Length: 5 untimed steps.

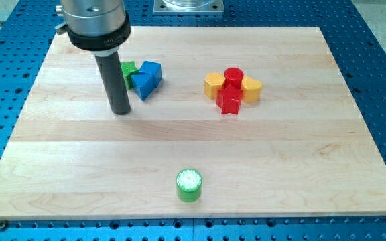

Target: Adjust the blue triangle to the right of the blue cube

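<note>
No gripper is fitted, so no open or closed state applies; the arm ends in a dark rod, and my tip (pixel 120 112) is seen resting on the worktop (pixel 79 167).

The blue triangle (pixel 141 85) lies just to the view's right of my tip and slightly toward the view's top, a narrow gap between them. The blue cube (pixel 151 71) touches it on its far side. A green block (pixel 129 69), shape unclear, is partly hidden behind the rod.

The triangle is judged light, rigid and easily slid on smooth wood. It cannot be grasped, only pushed. A flat face should be met squarely; a push near a corner would likely spin it.

Red and yellow blocks (pixel 231 87) sit well apart to the right. A green cylinder (pixel 189 185) stands toward the view's bottom.
</note>
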### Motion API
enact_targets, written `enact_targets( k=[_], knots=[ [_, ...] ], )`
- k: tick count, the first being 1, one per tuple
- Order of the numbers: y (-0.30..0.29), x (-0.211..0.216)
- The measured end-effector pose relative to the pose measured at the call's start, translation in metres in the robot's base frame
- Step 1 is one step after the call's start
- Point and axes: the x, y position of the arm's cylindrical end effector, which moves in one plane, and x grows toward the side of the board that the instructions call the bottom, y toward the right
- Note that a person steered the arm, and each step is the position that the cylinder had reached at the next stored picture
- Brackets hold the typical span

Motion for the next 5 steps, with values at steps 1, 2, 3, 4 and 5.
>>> enact_targets(
  k=[1, 2, 3, 4, 5],
  knots=[
    [0.009, -0.006],
    [0.048, -0.033],
    [0.085, -0.062],
    [0.089, -0.063],
    [0.101, -0.072]
  ],
)
